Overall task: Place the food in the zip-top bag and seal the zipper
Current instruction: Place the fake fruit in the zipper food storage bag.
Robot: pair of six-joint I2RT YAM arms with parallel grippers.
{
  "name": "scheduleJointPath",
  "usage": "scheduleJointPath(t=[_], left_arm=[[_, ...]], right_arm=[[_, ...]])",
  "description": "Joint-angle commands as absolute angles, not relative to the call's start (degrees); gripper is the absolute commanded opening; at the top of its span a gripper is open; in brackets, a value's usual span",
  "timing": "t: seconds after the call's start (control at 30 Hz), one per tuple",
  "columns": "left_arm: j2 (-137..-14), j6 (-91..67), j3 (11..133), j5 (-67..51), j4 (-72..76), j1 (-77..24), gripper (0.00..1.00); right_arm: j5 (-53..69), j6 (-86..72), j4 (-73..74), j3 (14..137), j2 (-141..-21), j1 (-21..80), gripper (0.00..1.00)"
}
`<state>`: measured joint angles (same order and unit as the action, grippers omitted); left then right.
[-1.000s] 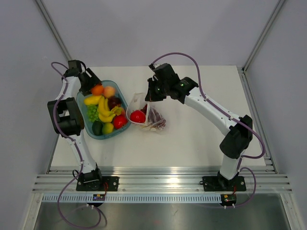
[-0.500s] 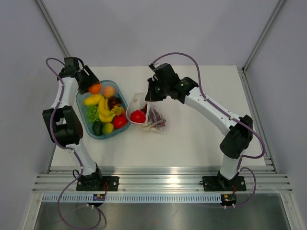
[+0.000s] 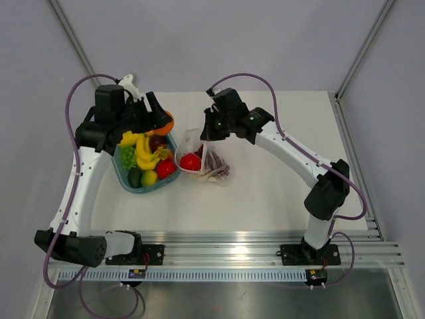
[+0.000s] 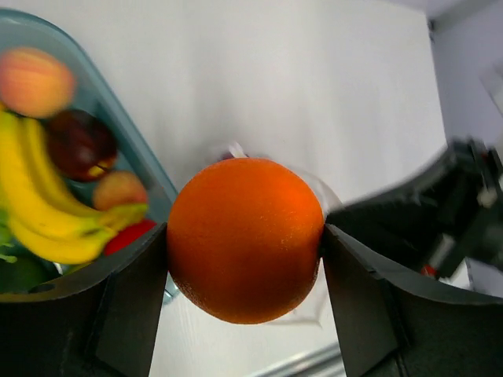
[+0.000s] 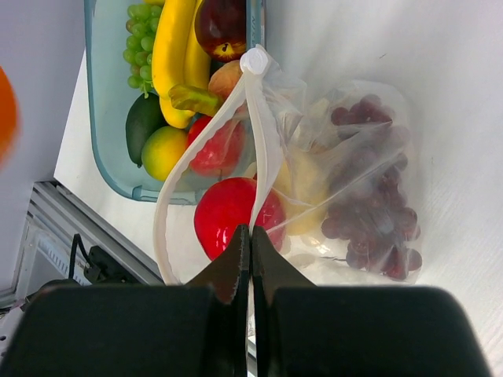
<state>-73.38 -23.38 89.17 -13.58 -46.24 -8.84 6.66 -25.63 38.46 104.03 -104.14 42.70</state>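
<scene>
The white table (image 3: pixel 279 193) carries a blue-green bowl (image 3: pixel 143 190) at its left side. The bowl holds bananas (image 5: pixel 169 55), green grapes (image 5: pixel 141 39), a dark red apple (image 5: pixel 224 23), a dark green fruit (image 5: pixel 141 126) and a yellow-green one (image 5: pixel 165 149). Just right of the bowl, almost touching its rim, lies the clear bag (image 5: pixel 354 157). Its mouth faces the bowl and stands open in a loop. Inside the bag are purple grapes (image 5: pixel 377 204) on the side away from the bowl, a yellow piece (image 5: pixel 302 184), and a red fruit (image 5: pixel 236 212) nearest the bowl. The right gripper (image 5: pixel 250 236) is above the bag, its fingers pressed flat together on the zipper (image 5: pixel 255 141). The left gripper (image 4: pixel 245 259) hangs over the bowl's far right rim, fingers spread wide and clamped on both sides of an orange (image 4: pixel 244 228), lifted clear of the bowl.
</scene>
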Motion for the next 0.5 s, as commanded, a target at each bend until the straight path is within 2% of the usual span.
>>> scheduleJointPath(t=[0.0, 0.2, 0.47], left_arm=[[-74.0, -24.8, 83.5, -22.7, -47.1, -11.5, 0.40], [-74.9, -29.1, 76.7, -27.9, -40.6, -16.1, 0.40], [-80.8, -32.0, 76.8, -27.8, -36.5, -19.1, 0.40]], right_arm=[[6.9, -26.5, 35.8, 104.0, -102.7, 43.2, 0.00], [6.5, -26.7, 35.8, 103.5, -101.8, 43.2, 0.00], [5.8, -27.3, 35.9, 102.5, -100.9, 43.2, 0.00]])
